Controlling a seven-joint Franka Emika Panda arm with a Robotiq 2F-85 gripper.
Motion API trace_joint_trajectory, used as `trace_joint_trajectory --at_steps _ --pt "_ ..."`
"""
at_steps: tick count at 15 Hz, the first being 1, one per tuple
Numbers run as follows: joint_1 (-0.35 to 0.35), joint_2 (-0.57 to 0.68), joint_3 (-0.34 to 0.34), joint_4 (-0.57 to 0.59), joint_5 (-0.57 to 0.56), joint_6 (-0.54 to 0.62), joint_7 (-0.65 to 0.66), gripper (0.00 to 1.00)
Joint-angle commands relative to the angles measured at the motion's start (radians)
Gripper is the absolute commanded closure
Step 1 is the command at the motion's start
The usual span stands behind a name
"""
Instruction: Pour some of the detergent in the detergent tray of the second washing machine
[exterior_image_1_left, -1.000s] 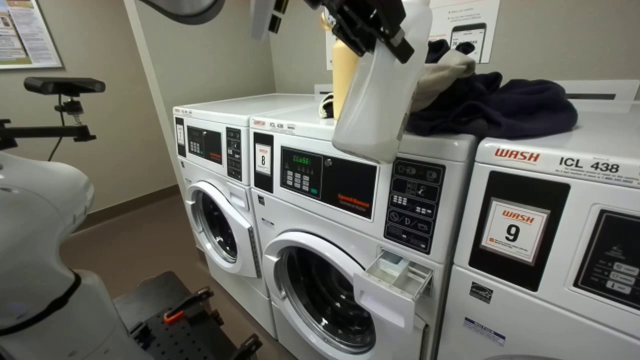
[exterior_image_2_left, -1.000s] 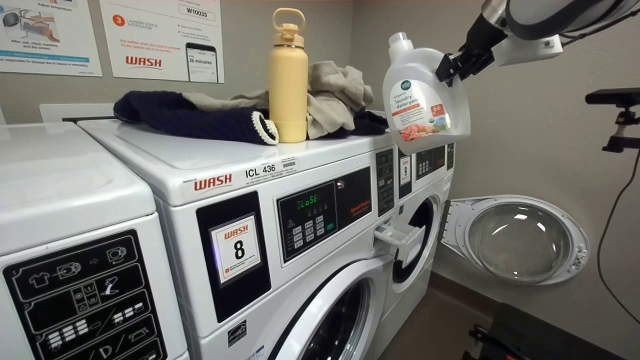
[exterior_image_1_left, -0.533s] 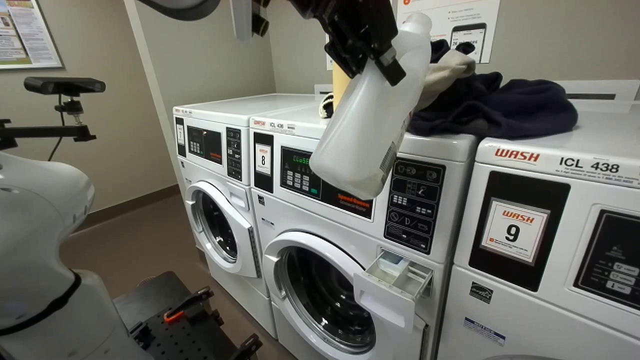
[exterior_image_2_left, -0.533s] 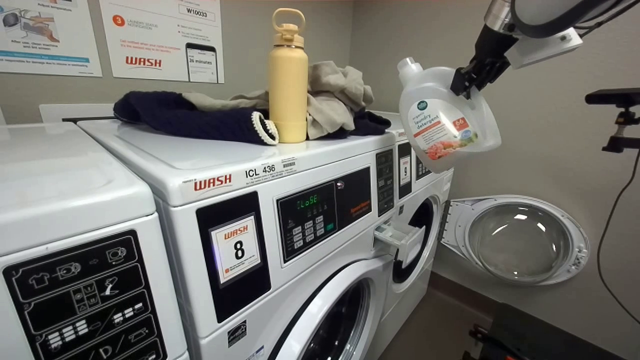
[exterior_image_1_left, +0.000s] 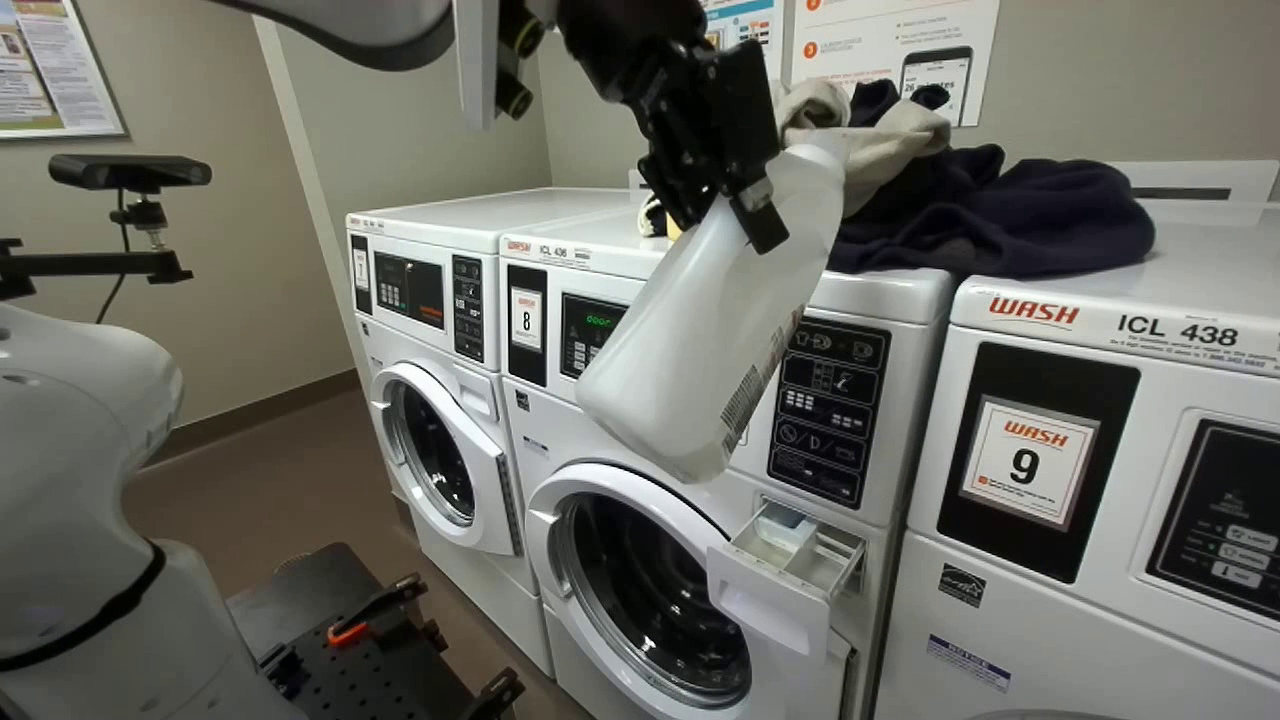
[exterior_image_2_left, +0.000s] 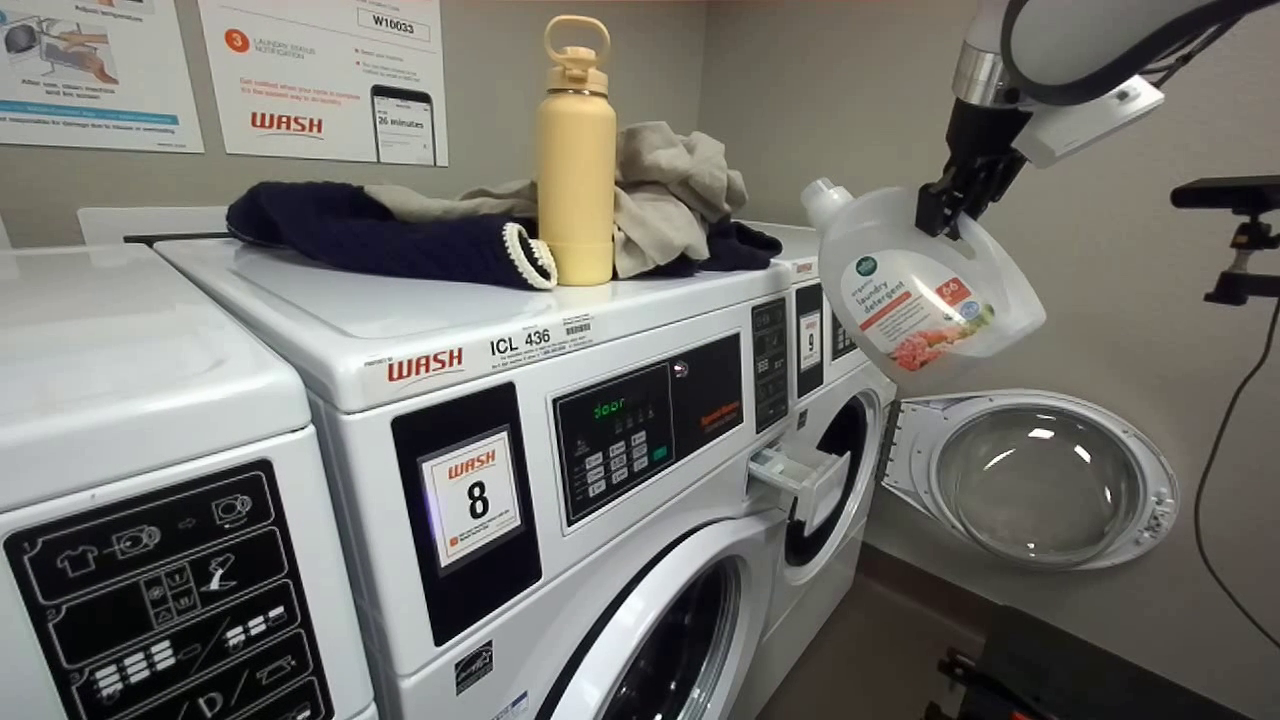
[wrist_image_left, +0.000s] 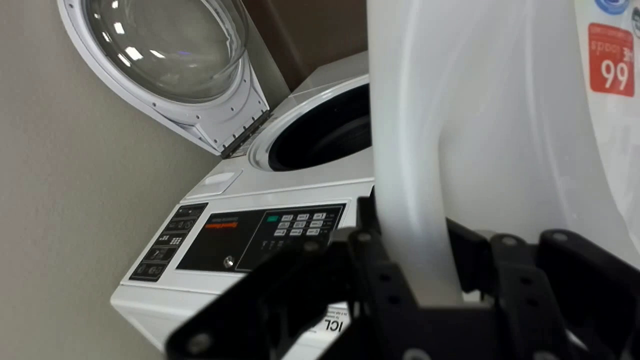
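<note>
The detergent (exterior_image_1_left: 690, 350) is a translucent whitish jug with a red label, held in the air in front of the second washing machine (exterior_image_2_left: 440, 350). It shows in an exterior view (exterior_image_2_left: 930, 300) and the wrist view (wrist_image_left: 505, 125). My gripper (exterior_image_1_left: 745, 215) is shut on its handle; in the wrist view the fingers (wrist_image_left: 415, 240) stand on both sides of the handle. The jug is tilted, its neck up and toward the machine, its base out and down. I cannot tell whether a cap is on. The detergent tray (exterior_image_1_left: 765, 605) is pulled out, below the jug; it also shows in an exterior view (exterior_image_2_left: 822, 492).
A tan-yellow bottle (exterior_image_2_left: 577, 190) and dark and beige clothes (exterior_image_2_left: 400, 235) are on the washer top. The machine with the 9 sticker (exterior_image_1_left: 1100, 310) stands beside it, its round door (exterior_image_2_left: 1040, 480) swung open. A camera on a stand (exterior_image_1_left: 130, 172) is near the arm.
My gripper and the jug have moved down and out from the machine. The jug is tilted more, its base swinging outward. The machine's display has changed from "close" to "door".
</note>
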Motion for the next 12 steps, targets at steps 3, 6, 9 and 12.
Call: trace_joint_trajectory --at_steps 3,6,9,12 --pt "0.063 0.091 -0.016 0.048 -0.078 -0.112 -0.001 0.90" --pt "0.079 0.132 -0.034 0.053 -0.113 -0.148 0.003 0.90" --pt "0.092 0.159 -0.059 0.059 -0.141 -0.182 -0.004 0.90" --pt "0.107 0.186 -0.084 0.071 -0.162 -0.217 -0.019 0.90"
